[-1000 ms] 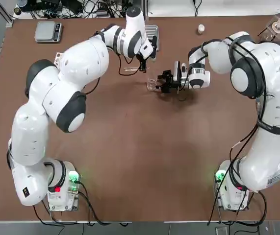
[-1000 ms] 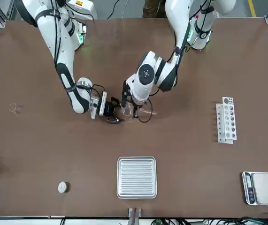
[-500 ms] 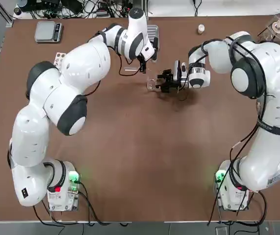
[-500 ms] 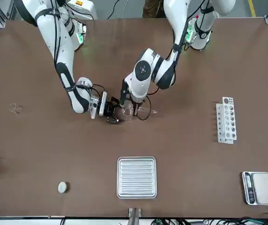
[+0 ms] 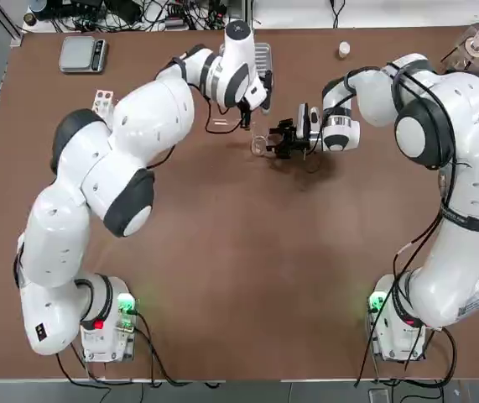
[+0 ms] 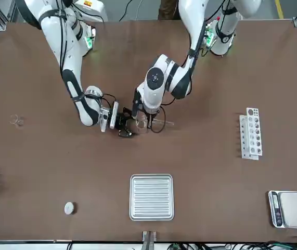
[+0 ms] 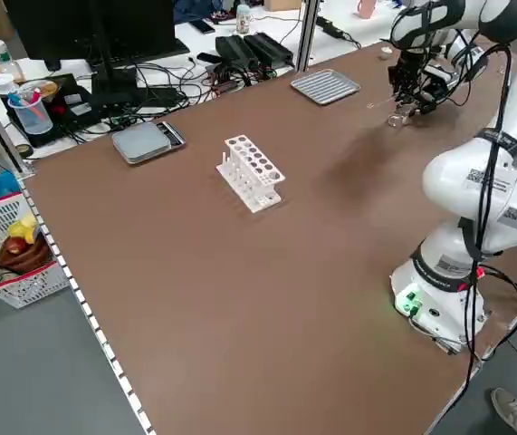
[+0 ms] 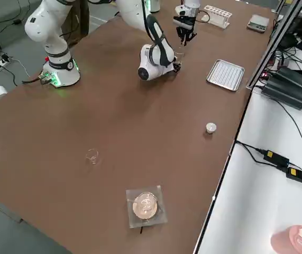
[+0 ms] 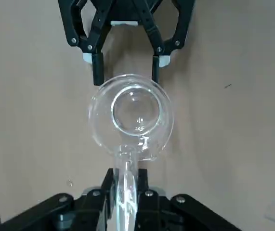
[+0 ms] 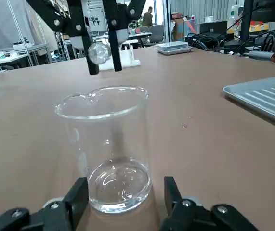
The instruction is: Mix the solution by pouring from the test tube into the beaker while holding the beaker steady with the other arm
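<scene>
We've got the left pincer [image 9: 126, 188] clamped on the test tube [image 9: 125, 180] just over the beaker [image 9: 131, 117], which stands mid-bench gripped at its base by the right pincer [image 10: 122, 197], so a mouth drifting off the rim could spill onto the bench [image 5: 247, 252]

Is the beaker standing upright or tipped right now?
Upright. The beaker stands on its base on the table, rim level, between the right hand's fingers.
</scene>
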Robot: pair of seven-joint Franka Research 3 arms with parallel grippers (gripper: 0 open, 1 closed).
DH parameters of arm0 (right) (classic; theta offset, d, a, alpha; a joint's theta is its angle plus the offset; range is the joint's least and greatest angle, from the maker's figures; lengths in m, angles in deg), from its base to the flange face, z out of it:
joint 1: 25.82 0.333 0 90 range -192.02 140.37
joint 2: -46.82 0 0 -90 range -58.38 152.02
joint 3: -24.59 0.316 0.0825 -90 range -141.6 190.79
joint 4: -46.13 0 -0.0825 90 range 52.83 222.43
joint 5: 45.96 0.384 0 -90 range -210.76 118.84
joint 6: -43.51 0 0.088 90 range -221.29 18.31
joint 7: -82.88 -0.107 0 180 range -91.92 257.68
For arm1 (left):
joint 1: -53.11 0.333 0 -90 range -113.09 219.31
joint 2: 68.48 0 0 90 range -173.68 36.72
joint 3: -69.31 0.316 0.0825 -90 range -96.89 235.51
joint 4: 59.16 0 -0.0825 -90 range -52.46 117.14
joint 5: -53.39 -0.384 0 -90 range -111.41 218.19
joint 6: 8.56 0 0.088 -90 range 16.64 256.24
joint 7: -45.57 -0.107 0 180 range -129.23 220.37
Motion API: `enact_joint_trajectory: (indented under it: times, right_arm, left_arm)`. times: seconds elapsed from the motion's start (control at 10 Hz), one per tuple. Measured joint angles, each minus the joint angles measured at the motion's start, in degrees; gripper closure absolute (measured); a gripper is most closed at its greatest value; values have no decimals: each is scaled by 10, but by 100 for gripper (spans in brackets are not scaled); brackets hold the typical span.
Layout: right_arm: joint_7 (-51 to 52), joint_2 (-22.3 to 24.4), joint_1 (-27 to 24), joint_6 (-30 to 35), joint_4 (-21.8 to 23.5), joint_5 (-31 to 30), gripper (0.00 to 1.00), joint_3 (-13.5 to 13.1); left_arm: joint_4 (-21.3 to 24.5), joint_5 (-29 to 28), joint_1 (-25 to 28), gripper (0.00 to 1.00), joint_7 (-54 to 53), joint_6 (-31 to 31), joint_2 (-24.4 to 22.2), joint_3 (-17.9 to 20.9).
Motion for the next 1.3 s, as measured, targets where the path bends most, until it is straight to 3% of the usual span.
enact_joint_trajectory:
  times: [1.3]
  right_arm:
    - [-2,0,0,1,0,0,28,0]
  left_arm:
    - [-54,-99,-29,78,54,-56,22,15]
